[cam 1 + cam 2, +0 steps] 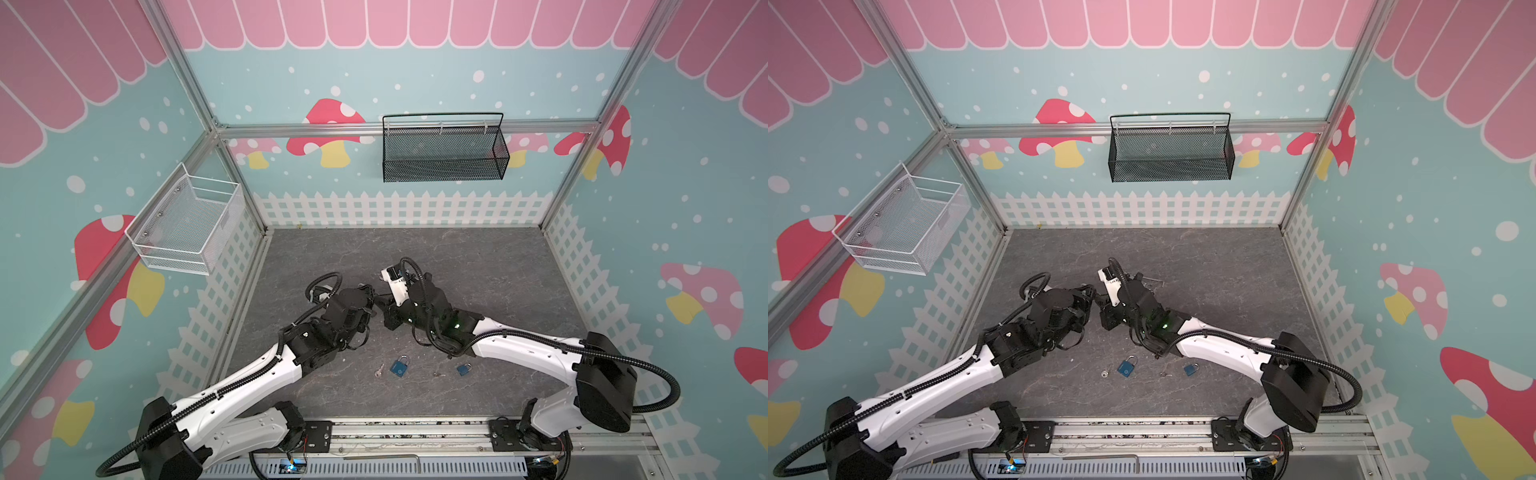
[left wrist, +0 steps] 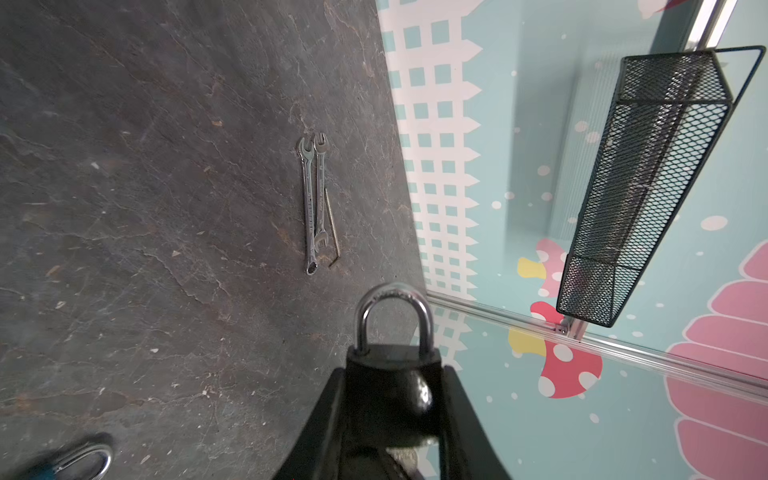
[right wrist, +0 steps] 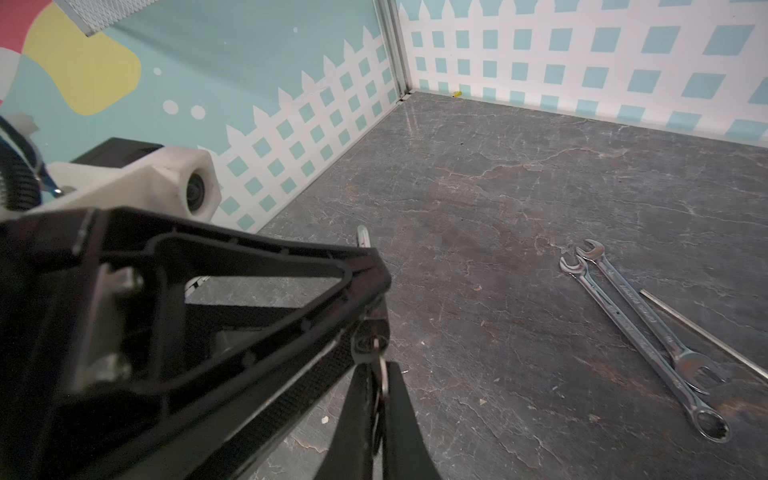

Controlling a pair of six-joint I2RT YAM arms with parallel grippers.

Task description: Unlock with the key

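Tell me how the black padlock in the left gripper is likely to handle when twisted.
Probably heavy for its size: the black padlock has a solid body and steel shackle. Its glossy, rounded body may slip or rotate between the fingers of the left gripper under torque. Rigid, so it shouldn't flex.

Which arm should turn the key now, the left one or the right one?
Right. The right gripper pinches the key, its tip at the black padlock's keyhole; the left gripper only holds that padlock steady.
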